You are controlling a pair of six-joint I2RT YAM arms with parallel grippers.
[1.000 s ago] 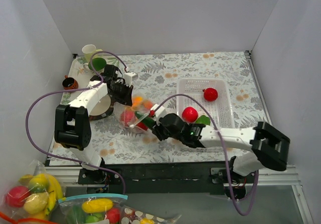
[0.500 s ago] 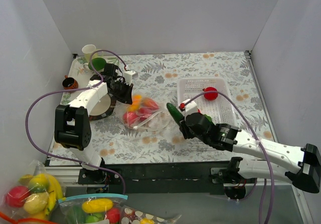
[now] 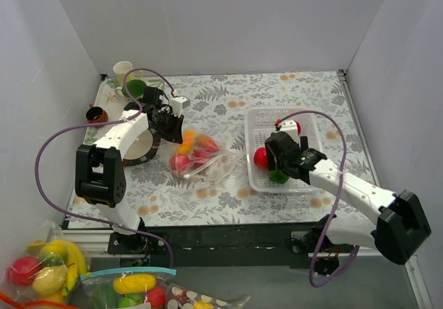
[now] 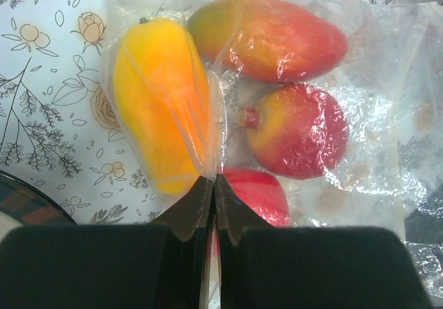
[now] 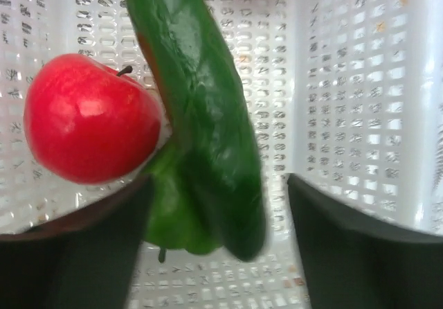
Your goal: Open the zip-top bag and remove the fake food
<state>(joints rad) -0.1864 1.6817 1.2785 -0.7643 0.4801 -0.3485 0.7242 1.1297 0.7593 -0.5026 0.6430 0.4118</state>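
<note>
The zip-top bag lies on the floral table, mouth toward the white basket. My left gripper is shut on a fold of the bag's plastic at its far-left end. Inside the bag are fake food pieces: a yellow-orange one, a red-orange mango, a red-yellow fruit and a red one. My right gripper hangs open over the basket. A long green vegetable lies loose between its fingers, beside a red apple.
Another red fruit sits at the basket's far end. A dark-rimmed plate, a white cup, a green bowl and a small dark cup crowd the left side. Bags of fruit lie below the table's front edge.
My right arm carried the long green vegetable from the bag's mouth over to the basket, and its jaws opened there. The left gripper kept its pinch on the bag.
</note>
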